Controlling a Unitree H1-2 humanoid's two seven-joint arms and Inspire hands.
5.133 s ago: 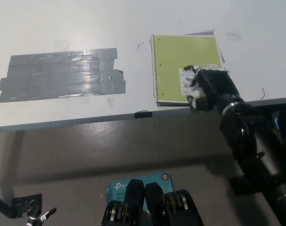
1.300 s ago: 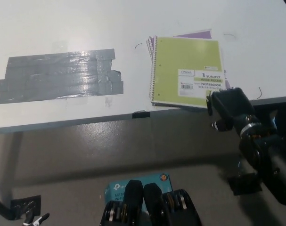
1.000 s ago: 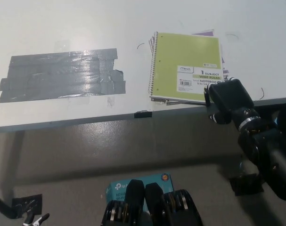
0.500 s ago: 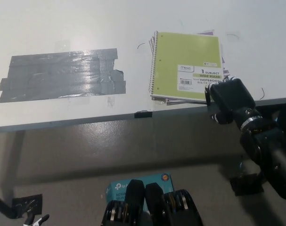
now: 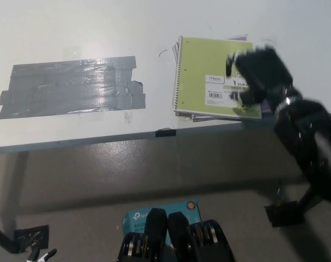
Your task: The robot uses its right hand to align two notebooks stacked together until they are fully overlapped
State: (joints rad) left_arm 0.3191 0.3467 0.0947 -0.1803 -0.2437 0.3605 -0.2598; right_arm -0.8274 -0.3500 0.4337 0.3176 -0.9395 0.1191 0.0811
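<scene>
Right robot hand [image 5: 258, 73], black and motion-blurred, now sits over the right part of the green notebook [image 5: 209, 73], where half a second ago it was at the near right corner by the desk edge. Its blur hides whether its fingers are spread or closed, and whether it presses the cover. The green notebook lies on the white desk [image 5: 72, 33] near its near edge, spiral at the left, unmoved since that earlier frame. A purple notebook [image 5: 239, 38] lies under it, showing as a sliver at the far right corner and a thin strip along the near edge. Grey tape [image 5: 72, 84] covers the desk well to the left. Only the left robot hand's fingertips appear, at the bottom left.
</scene>
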